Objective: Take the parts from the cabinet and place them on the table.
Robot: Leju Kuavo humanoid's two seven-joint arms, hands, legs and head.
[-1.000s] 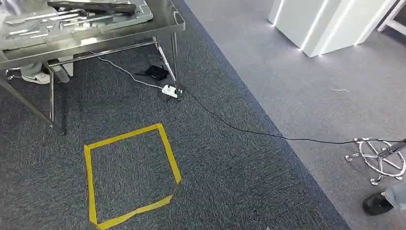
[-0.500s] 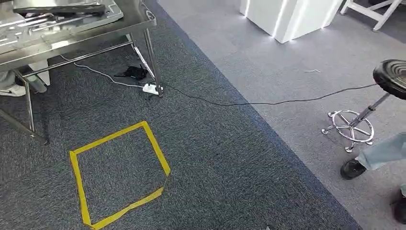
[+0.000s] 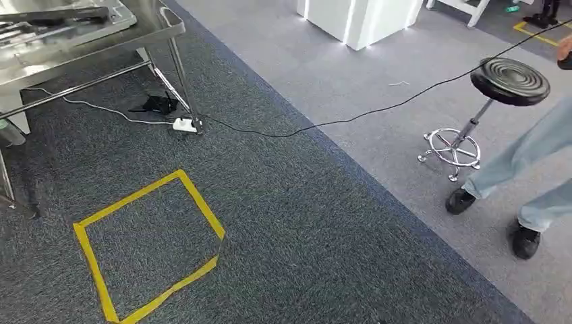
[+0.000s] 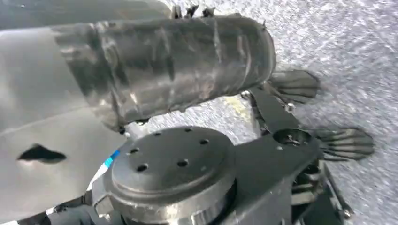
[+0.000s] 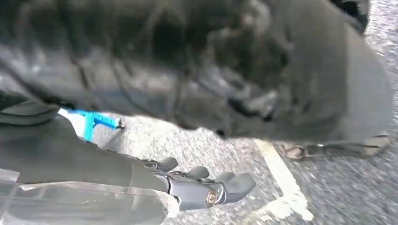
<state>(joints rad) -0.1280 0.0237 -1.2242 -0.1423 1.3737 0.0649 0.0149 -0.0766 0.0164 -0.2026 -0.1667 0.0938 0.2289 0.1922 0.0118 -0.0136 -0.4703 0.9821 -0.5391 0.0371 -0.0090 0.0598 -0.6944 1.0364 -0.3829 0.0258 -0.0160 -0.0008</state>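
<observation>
Your head view looks steeply down from high up onto dark carpet (image 3: 324,236), the steel table (image 3: 88,50) cut off at upper left, a yellow tape square (image 3: 145,246) near. Both wrist views hang close above blurred carpet. Your right wrist view catches a yellow tape strip (image 5: 281,180), perhaps that same square.

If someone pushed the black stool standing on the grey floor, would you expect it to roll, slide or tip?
The stool would probably roll, though it could also tip: its wide round seat sits high on one thin, leaning post. Its chrome ring base looks narrower than the seat's reach and seems to rest on small caster wheels, so rolling seems likely. The black cable running past it might snag.
</observation>
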